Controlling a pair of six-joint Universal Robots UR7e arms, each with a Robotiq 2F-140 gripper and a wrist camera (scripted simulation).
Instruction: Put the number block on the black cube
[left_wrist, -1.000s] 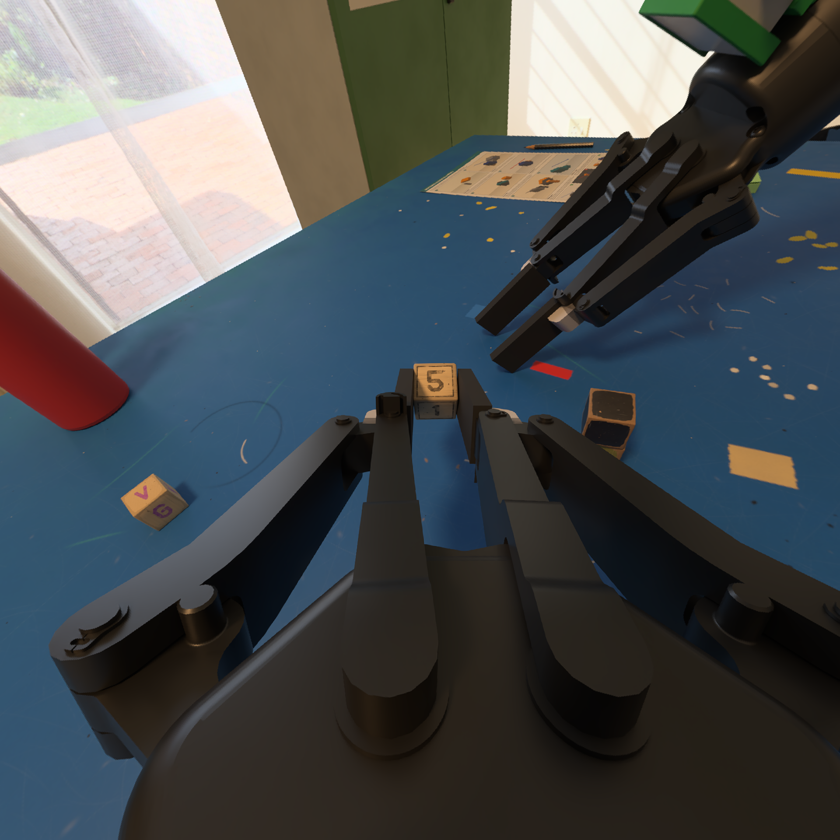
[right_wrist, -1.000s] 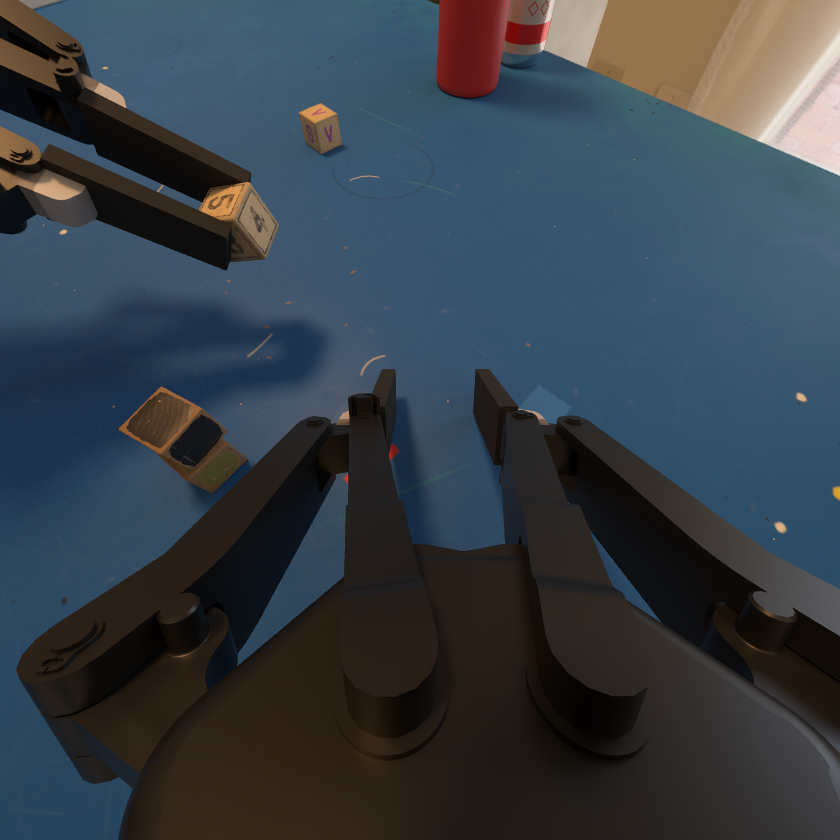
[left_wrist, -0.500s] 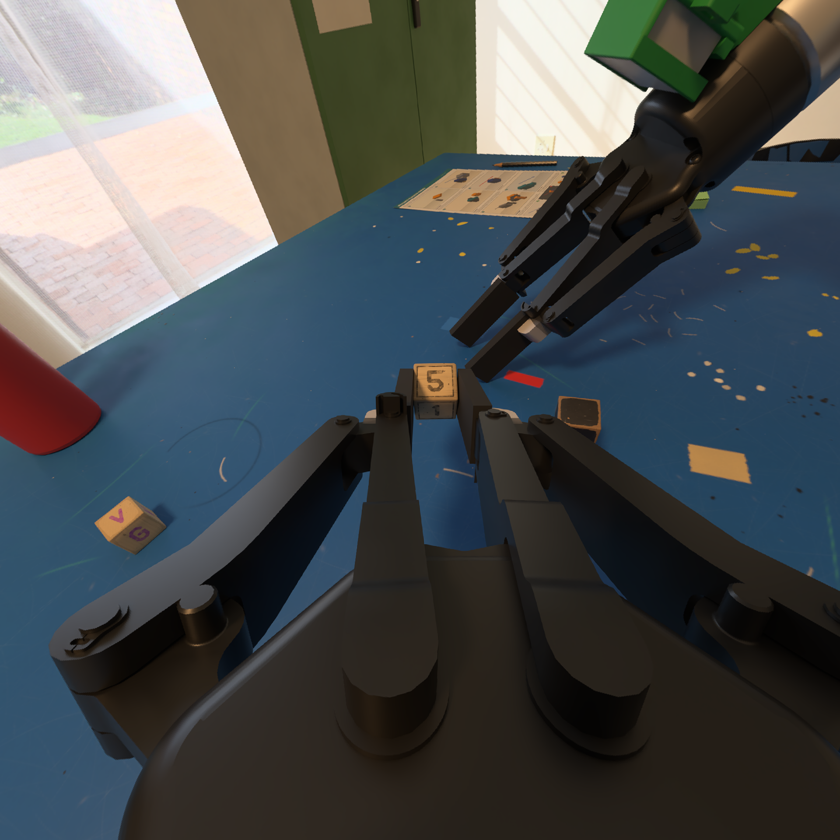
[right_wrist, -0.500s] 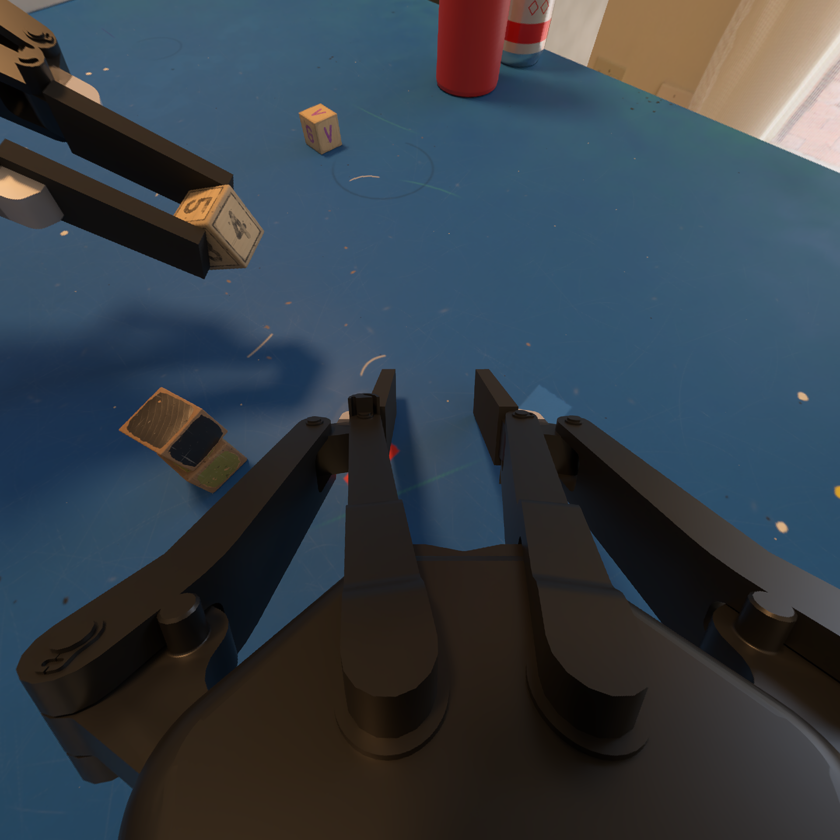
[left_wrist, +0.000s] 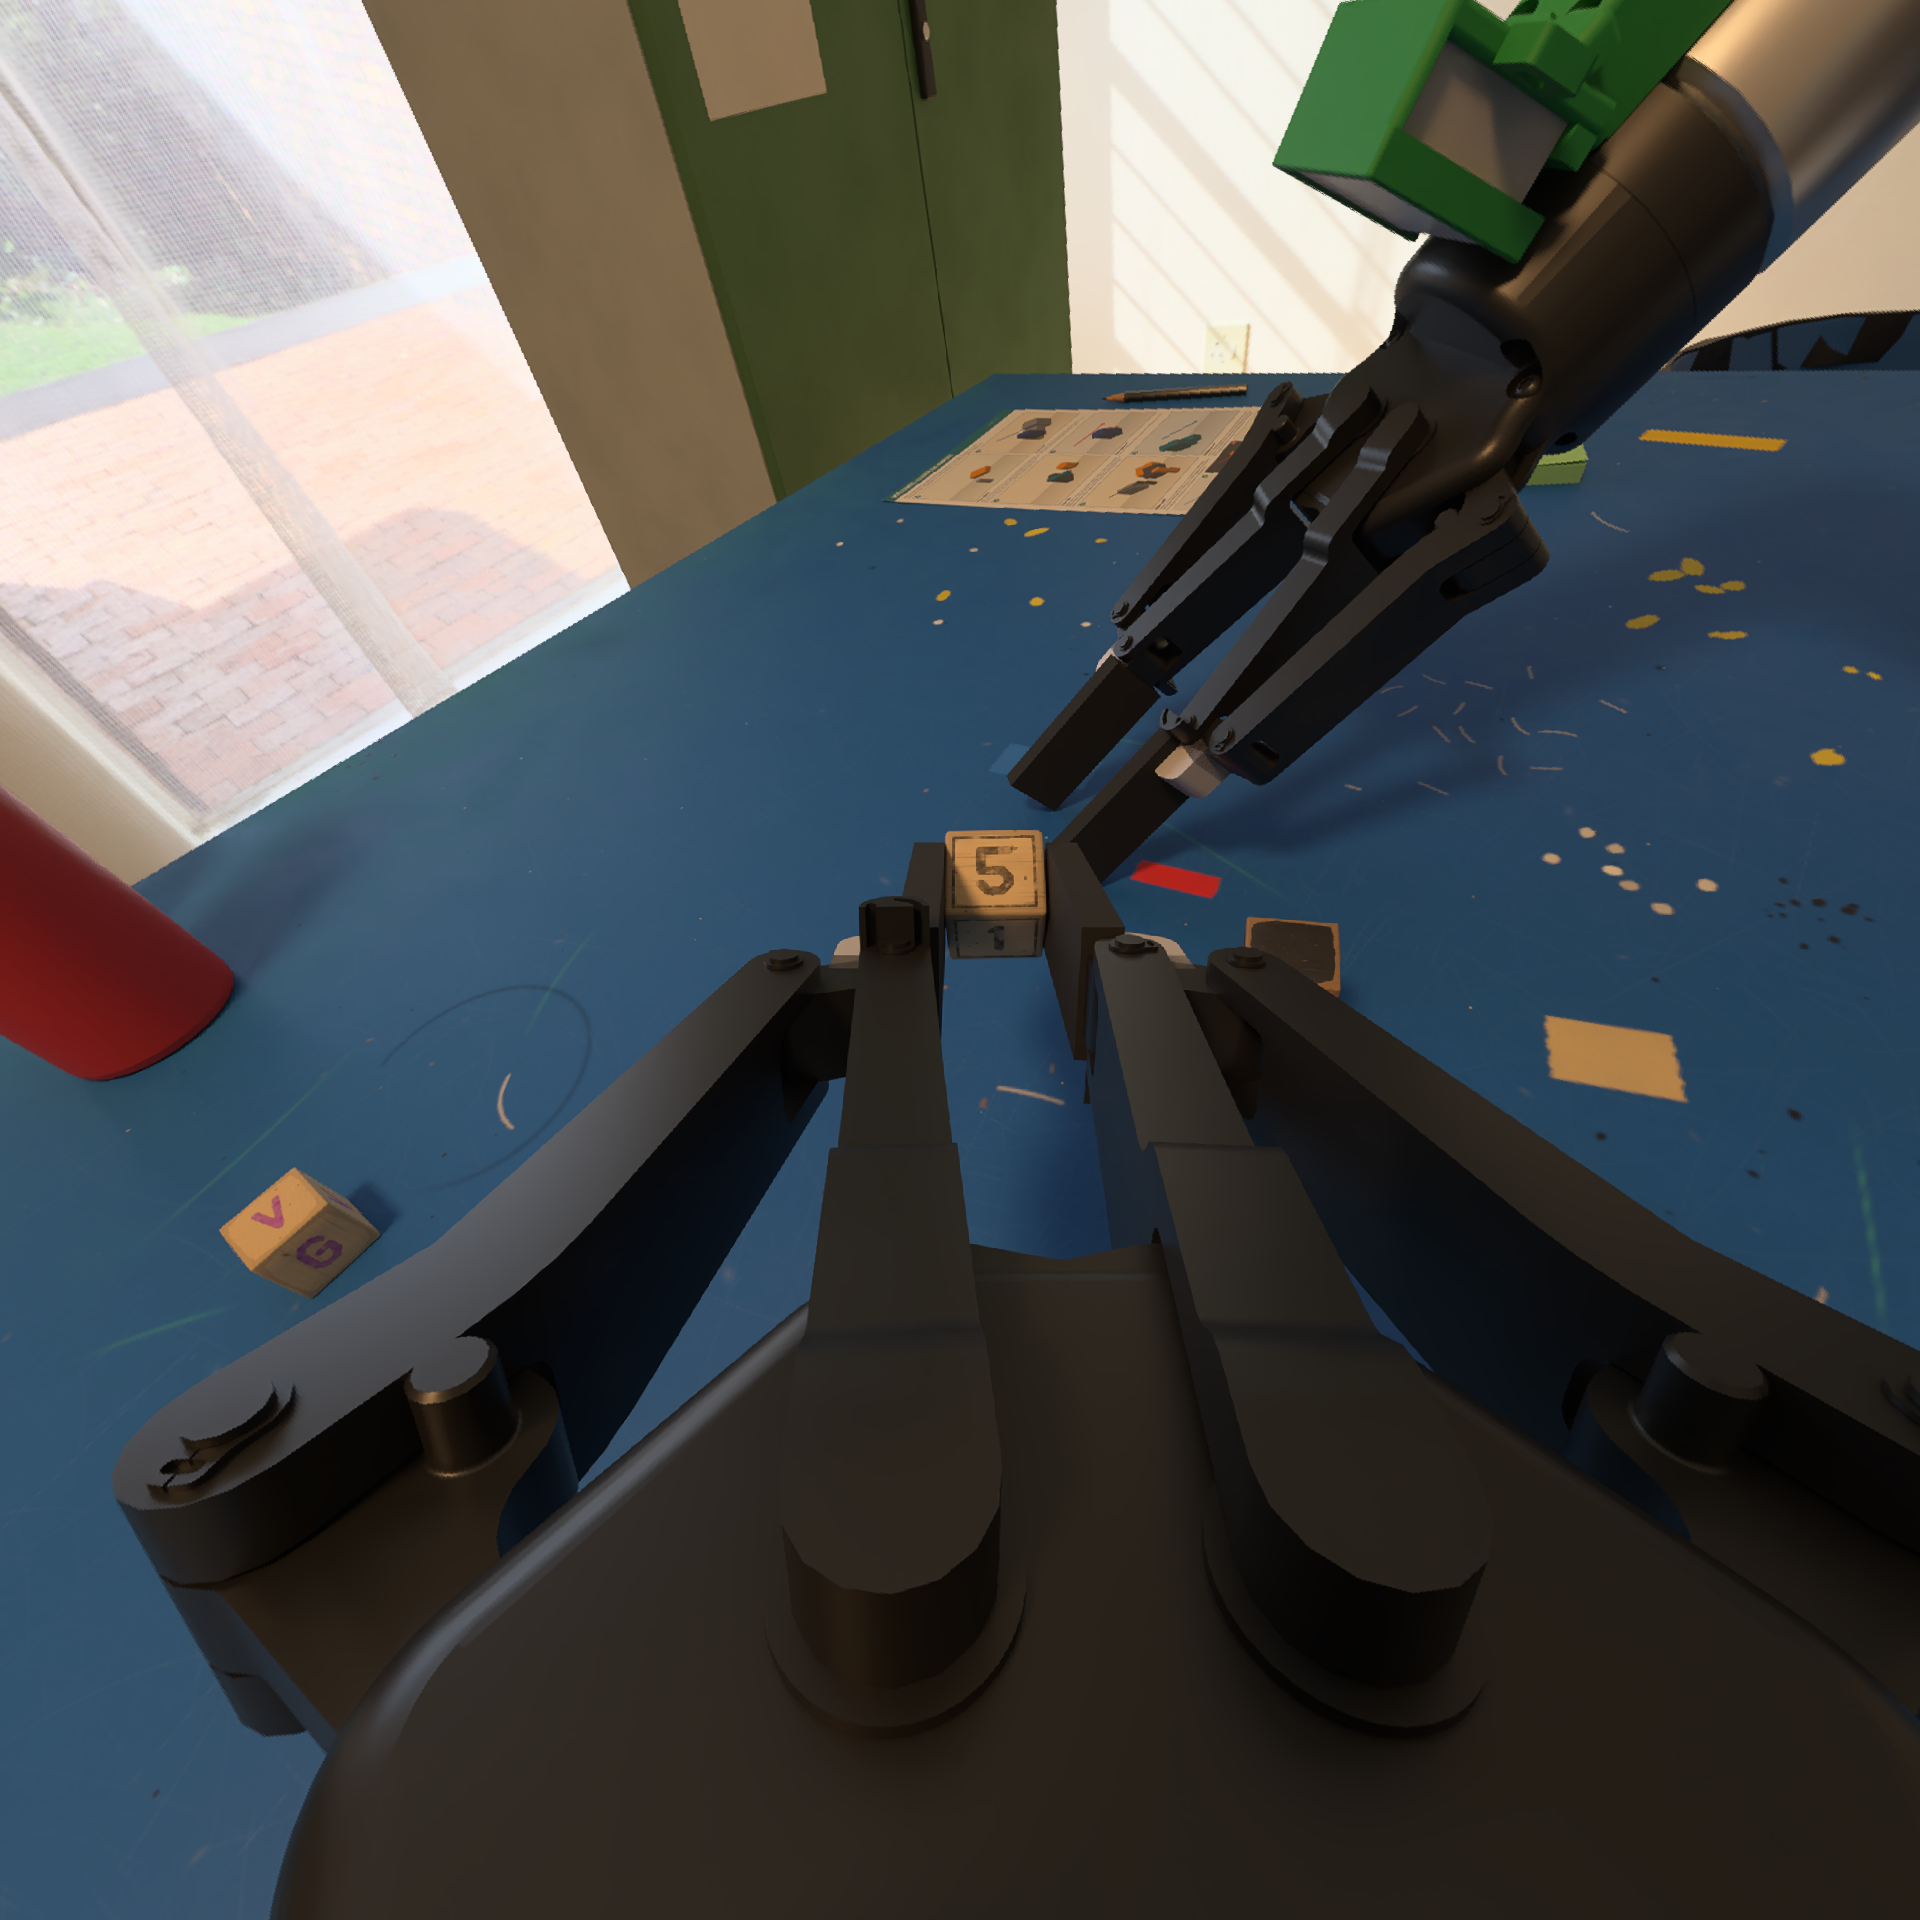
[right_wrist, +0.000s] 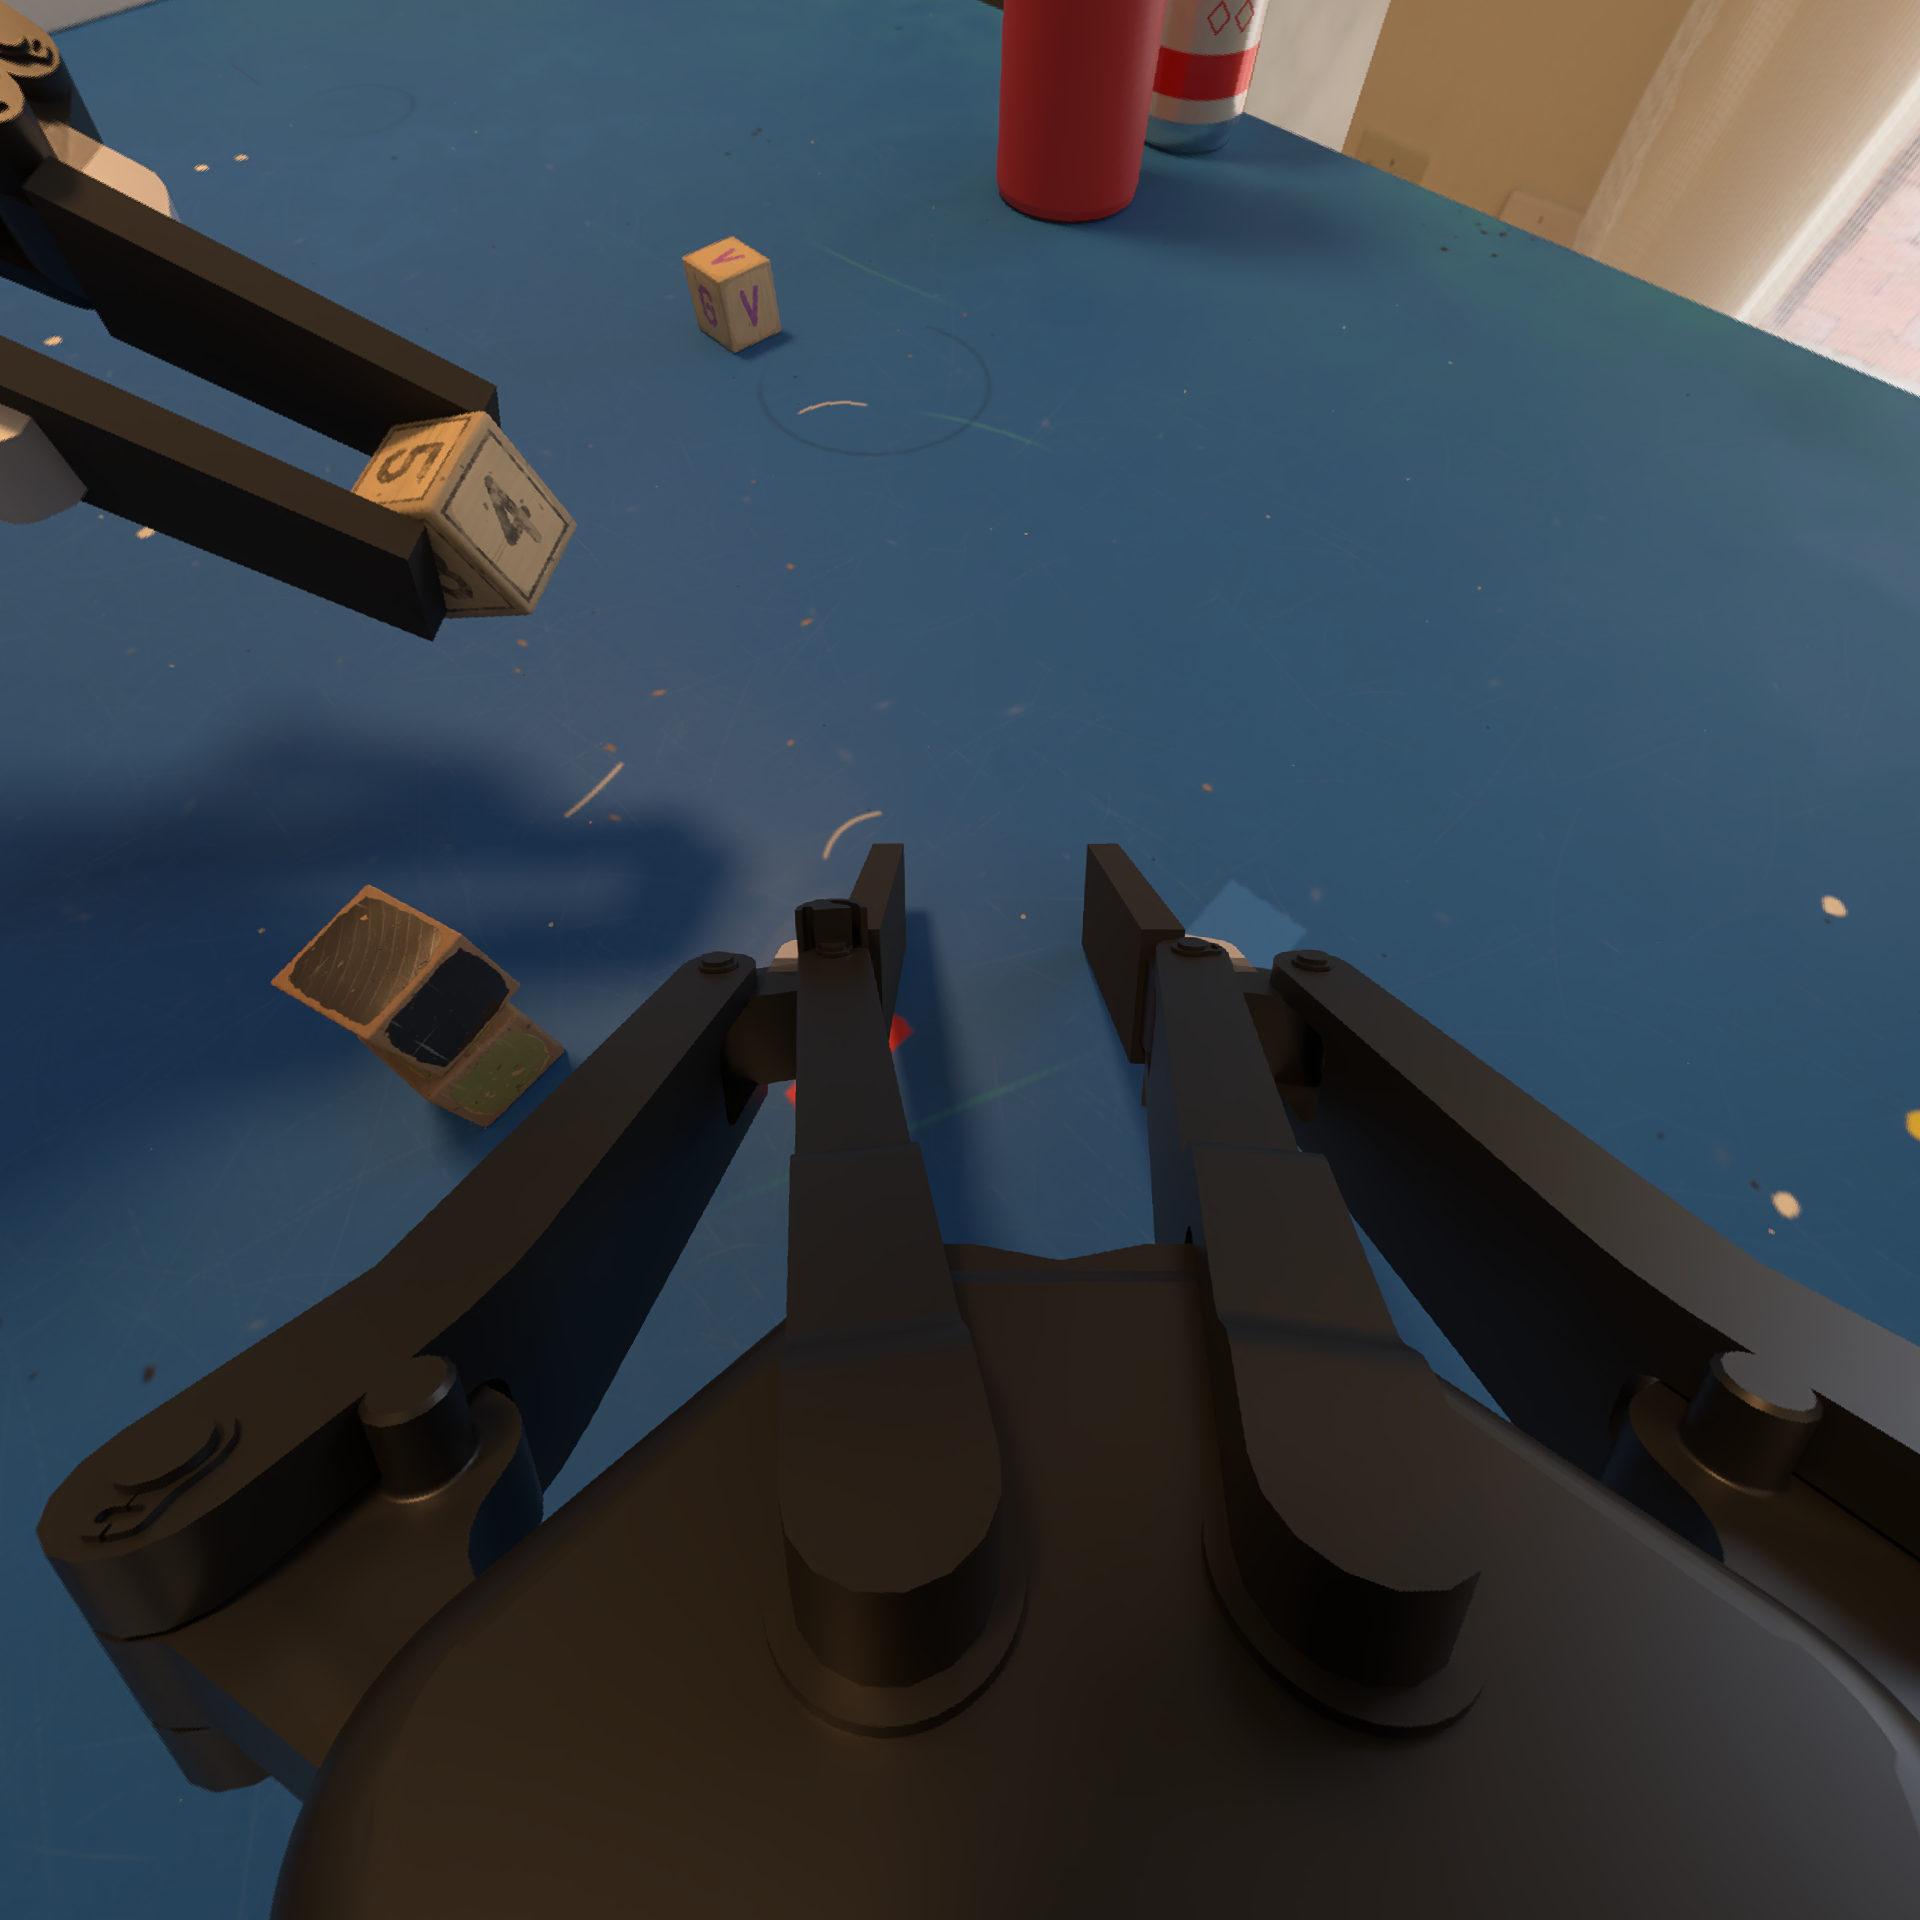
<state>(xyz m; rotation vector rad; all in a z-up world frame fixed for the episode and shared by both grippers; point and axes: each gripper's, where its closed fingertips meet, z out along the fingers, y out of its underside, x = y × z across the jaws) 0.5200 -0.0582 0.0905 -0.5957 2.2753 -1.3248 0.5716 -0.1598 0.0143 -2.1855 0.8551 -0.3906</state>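
Each camera sits close behind its own fingers, angled down at the blue table (left_wrist: 675, 727) – the left wrist view faces the window and green door, the right faces the red cylinder (right_wrist: 1075, 104) – both sharing the number block (left_wrist: 994, 891), black cube (right_wrist: 416, 997) and letter block (right_wrist: 732, 293).

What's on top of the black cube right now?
Nothing sits on the black cube; its dark top face is bare. The number block is in the air, pinched in the left gripper. The table under the cube is hidden.
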